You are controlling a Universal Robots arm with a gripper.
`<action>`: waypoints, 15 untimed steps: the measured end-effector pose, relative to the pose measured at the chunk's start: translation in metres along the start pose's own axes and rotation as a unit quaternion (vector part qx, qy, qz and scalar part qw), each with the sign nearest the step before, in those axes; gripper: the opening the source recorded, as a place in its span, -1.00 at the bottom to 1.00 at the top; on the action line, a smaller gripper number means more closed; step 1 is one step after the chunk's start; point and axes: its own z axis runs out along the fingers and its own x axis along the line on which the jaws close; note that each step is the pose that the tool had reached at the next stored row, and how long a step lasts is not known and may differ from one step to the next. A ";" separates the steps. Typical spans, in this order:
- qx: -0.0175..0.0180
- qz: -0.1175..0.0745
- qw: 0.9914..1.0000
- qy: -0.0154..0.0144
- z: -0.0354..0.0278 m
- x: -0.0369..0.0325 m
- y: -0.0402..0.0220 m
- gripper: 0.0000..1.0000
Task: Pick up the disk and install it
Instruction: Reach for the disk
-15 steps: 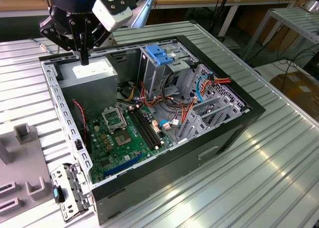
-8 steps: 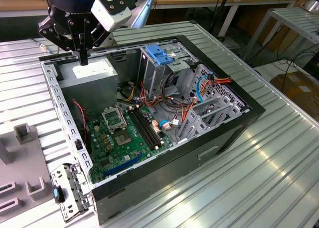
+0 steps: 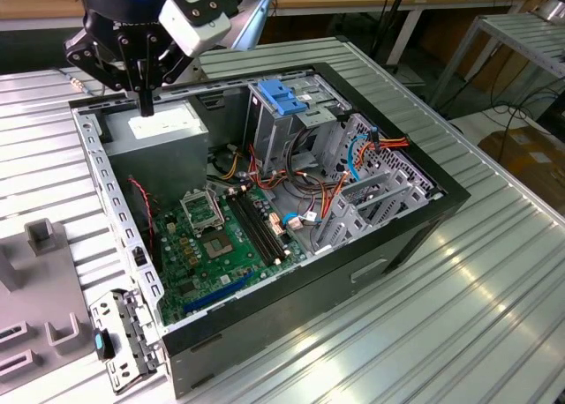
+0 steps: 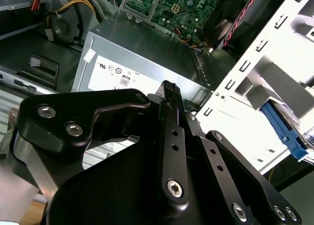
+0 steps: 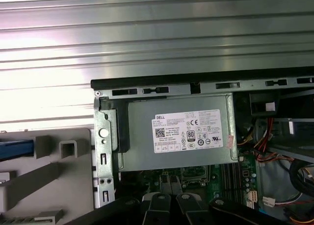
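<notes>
Disk: what I take for its blue rail edge (image 5: pixel 14 150) lies on the grey fixture (image 5: pixel 73 185), outside the case wall and well apart from me.
Fixture: in the exterior view, at 8 o'clock from the open computer case (image 3: pixel 424 212).
Claw (image 3: pixel 143 108): my fingers are pressed together, pinching nothing, and hang over the power supply (image 3: pixel 163 132). Whether they touch it I cannot tell.
Power supply: grey box with a white sticker, at 10 o'clock inside the case.
Drive cage (image 3: pixel 282 100): blue-topped, at 3 o'clock from my claw.
Motherboard (image 3: pixel 216 245): green, at 5 o'clock from the power supply.
</notes>
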 end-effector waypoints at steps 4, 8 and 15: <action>0.000 0.000 1.000 0.000 0.0000 0.0008 -0.0001 -0.79; 0.000 0.000 1.000 0.001 0.0000 0.0015 -0.0001 -0.79; 0.000 0.000 1.000 0.001 0.0000 0.0029 -0.0002 -0.79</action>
